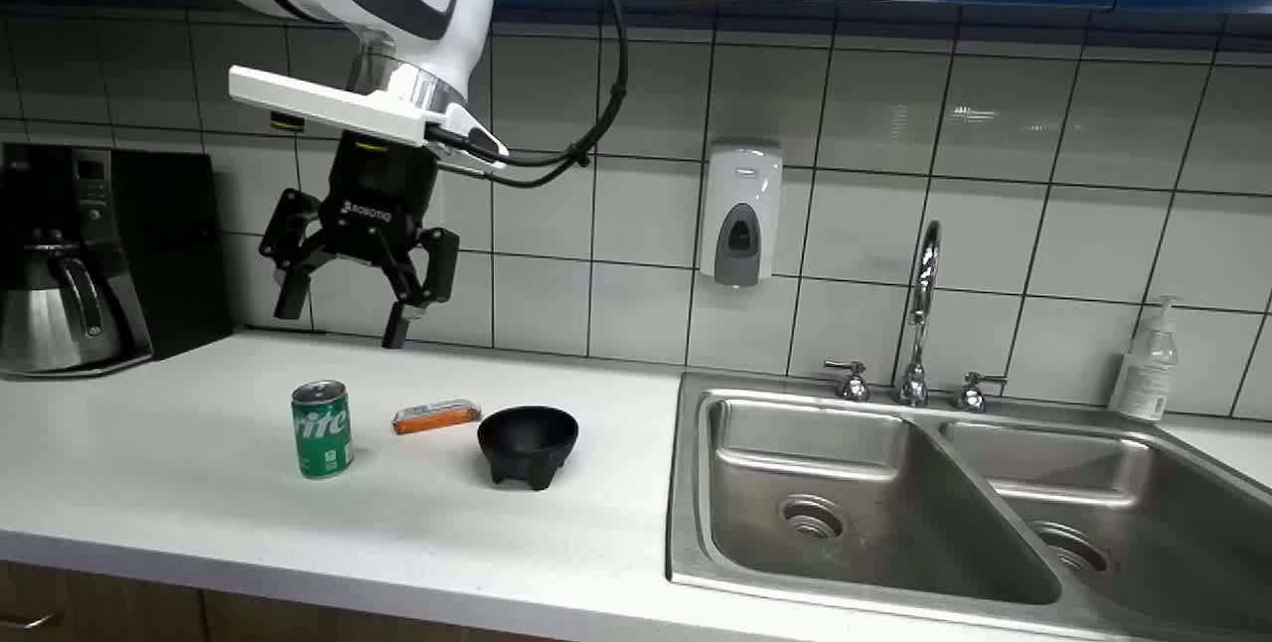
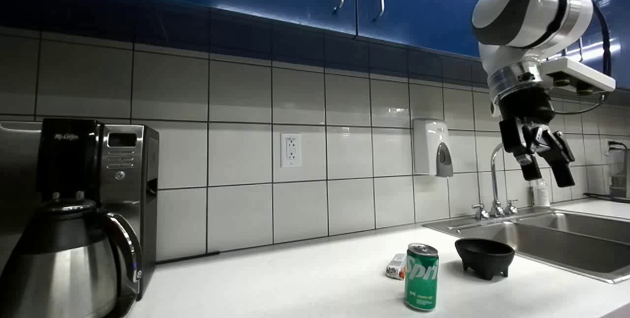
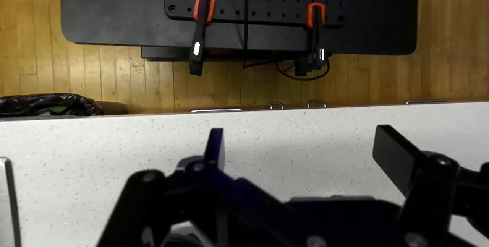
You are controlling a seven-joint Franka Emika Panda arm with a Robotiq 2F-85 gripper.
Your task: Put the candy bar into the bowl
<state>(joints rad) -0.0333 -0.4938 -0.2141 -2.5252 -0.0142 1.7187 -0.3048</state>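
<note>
While the gripper hangs left of centre in an exterior view, jaws wide apart and nothing between them, there's the prize: the candy bar, flat on the white counter in the lower left of the frame. Down and to the right, that's the way from the fingertips! Its long axis runs nearly left to right, right end a touch higher, and that end sits just beside the upper left rim of the bowl. The jaws spread left to right as well, so my call is a turn of the gripper before pinching the bar's narrow sides.

Over to an exterior view with the gripper at the right of the frame, and here the candy bar is well below and to the left, almost end-on, partly hidden behind the green can. The bowl stands right of both. Mind that can: a low sweep could clip it. I'd call this the reach, with grasp and drop both to come.

And the wrist view: the fingers stand apart, at centre left and at right, bare counter showing in the gap. I can't make out bar or bowl, so this view gives no help with the line-up.
</note>
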